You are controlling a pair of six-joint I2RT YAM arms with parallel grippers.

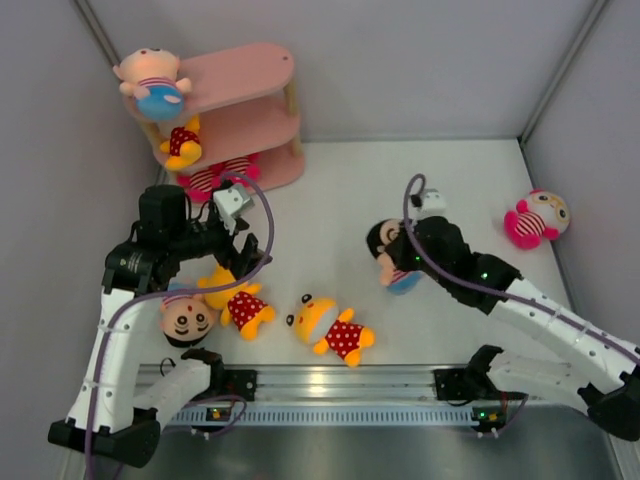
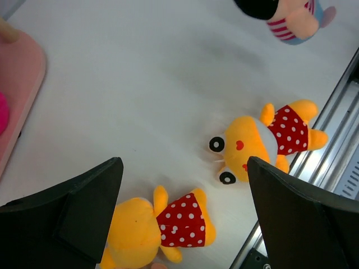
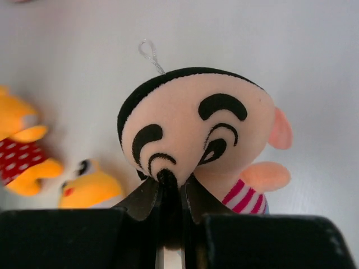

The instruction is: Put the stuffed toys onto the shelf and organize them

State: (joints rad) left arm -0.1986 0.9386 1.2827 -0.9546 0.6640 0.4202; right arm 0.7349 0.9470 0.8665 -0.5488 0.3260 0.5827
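The right gripper (image 3: pixel 171 196) is pinched shut on the face of a black-haired boy doll (image 3: pixel 196 134), right of centre in the overhead view. The doll is off the table (image 1: pixel 330 210). The left gripper (image 2: pixel 185 213) stands wide open and holds nothing. It hovers left of centre above a yellow bear (image 2: pixel 154 230) that lies on the table.

A second yellow bear (image 1: pixel 332 328) lies at lower centre, near the metal rail (image 1: pixel 340 378). A second boy doll (image 1: pixel 186 318) lies at lower left, partly under the left arm. A pink doll (image 1: pixel 537 220) lies well apart at the right edge.

The pink shelf (image 1: pixel 240 110) stands in the upper left. A doll in blue shorts (image 1: pixel 152 82) sits on its top board, a third bear (image 1: pixel 183 143) on the middle board, and a red-and-white striped doll (image 1: pixel 215 175) on the bottom board.
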